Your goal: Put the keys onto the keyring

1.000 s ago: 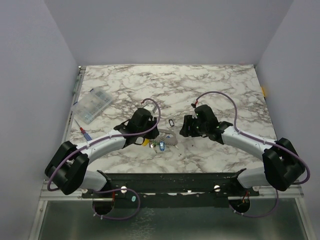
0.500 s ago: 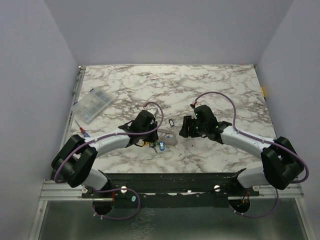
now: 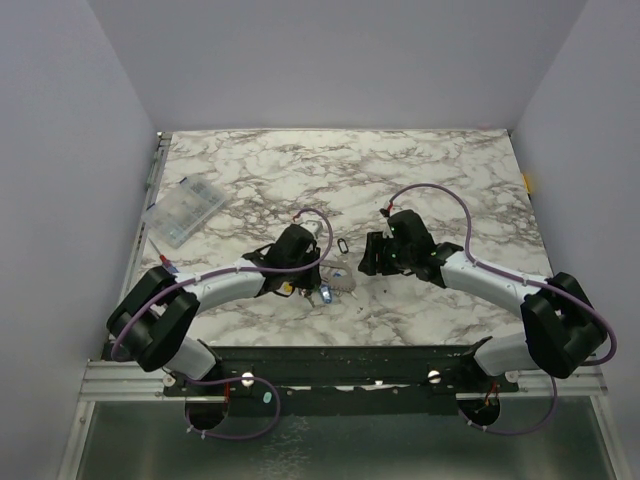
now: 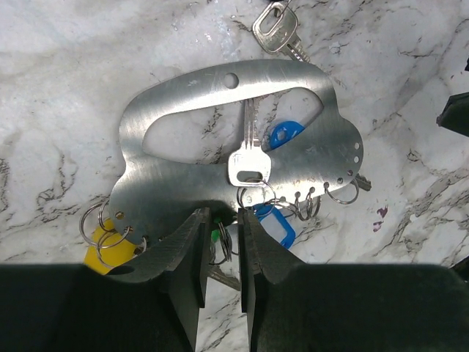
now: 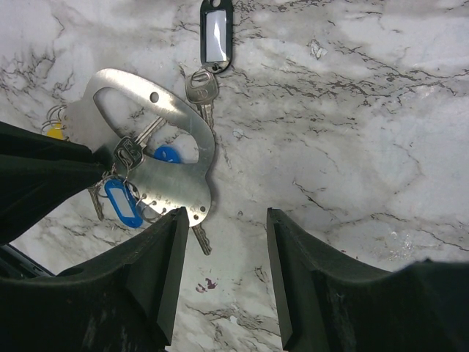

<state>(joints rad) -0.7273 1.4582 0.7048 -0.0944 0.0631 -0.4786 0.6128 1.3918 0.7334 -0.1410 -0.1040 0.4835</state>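
A silvery metal plate [image 4: 183, 183] with a handle cut-out lies on the marble, and split rings [image 4: 341, 192] hang from holes along its edge. Keys lie on and round it: one silver key [image 4: 249, 165] on the plate, a blue-headed one [image 4: 286, 134] under it, another [image 4: 277, 29] beyond. My left gripper [image 4: 221, 220] stands at the plate's near edge, jaws a narrow gap apart. A keyring [image 4: 222, 246] with a green tag sits in that gap, not visibly pinched. My right gripper [image 5: 223, 214] hovers open over bare marble beside the plate [image 5: 172, 183].
A black-framed tag [image 5: 217, 33] with its key [image 5: 200, 88] lies just beyond the plate. Blue [image 4: 275, 227] and yellow [image 4: 110, 249] tags hang on rings. A clear compartment box [image 3: 185, 212] stands at the far left. Both grippers [image 3: 303, 272] [image 3: 370, 262] flank the key pile [image 3: 335, 285].
My left arm has lowered its gripper at the plate and keys. The right arm has barely moved.
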